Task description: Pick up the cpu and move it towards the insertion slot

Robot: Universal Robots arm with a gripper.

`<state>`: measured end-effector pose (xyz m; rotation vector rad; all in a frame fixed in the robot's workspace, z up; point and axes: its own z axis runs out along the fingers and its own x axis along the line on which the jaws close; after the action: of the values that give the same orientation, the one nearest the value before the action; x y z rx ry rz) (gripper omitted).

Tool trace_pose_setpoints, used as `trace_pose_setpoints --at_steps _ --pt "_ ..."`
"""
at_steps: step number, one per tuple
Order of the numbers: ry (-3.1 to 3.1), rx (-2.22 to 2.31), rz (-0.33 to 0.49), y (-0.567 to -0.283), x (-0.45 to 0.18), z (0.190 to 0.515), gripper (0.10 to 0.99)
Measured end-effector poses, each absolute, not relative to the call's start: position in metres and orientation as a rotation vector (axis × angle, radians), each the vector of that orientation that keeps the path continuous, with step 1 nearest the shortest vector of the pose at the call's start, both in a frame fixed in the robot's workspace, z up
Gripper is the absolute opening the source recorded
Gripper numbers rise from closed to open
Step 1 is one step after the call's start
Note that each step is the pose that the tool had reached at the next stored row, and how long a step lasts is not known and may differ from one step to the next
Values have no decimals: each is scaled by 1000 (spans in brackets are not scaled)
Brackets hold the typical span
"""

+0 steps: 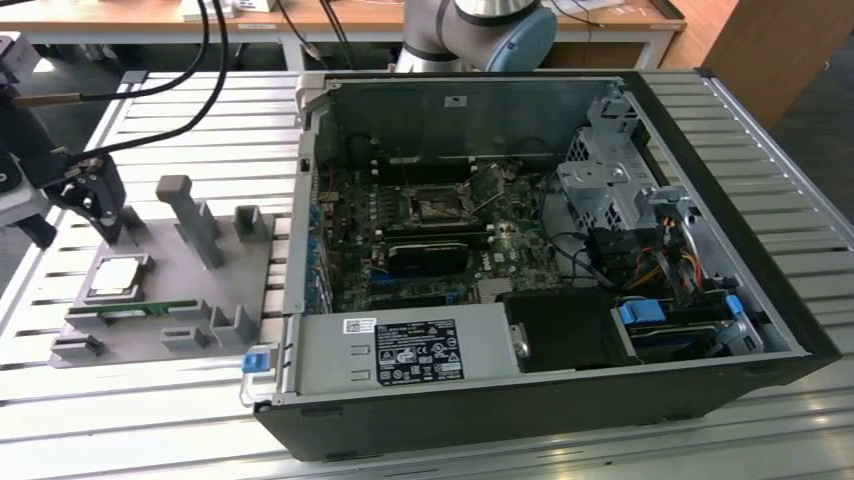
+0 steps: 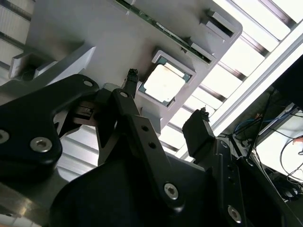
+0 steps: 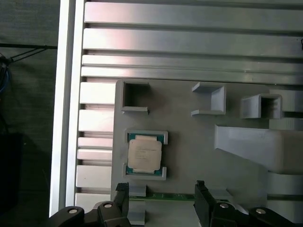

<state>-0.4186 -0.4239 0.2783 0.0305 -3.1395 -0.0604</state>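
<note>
First wrist view shows the cpu (image 3: 145,156) lying flat in a grey tray (image 3: 189,142) recess, near the hand (image 3: 161,189), whose jaws stand apart and empty; the chip's print seems too faint to read.

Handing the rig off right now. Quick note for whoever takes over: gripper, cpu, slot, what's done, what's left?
The gripper is open and empty. It hovers above the grey tray, and its fingers are clear of the cpu.
The cpu lies flat in its tray recess, on the exterior view's left of the computer case.
The insertion slot is on the green board inside the open case.
Done: arm is over the tray.
Left: cpu not grasped, not lifted, not moved towards the slot.
</note>
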Motion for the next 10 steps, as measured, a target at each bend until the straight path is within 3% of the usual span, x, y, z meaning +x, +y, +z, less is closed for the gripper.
trace_pose_setpoints --at_steps 8,9,10 --pt "-3139 31 -60 -425 -419 271 675" --pt "-3139 31 -60 -425 -419 270 733" --pt "-3139 31 -60 -425 -419 270 733"
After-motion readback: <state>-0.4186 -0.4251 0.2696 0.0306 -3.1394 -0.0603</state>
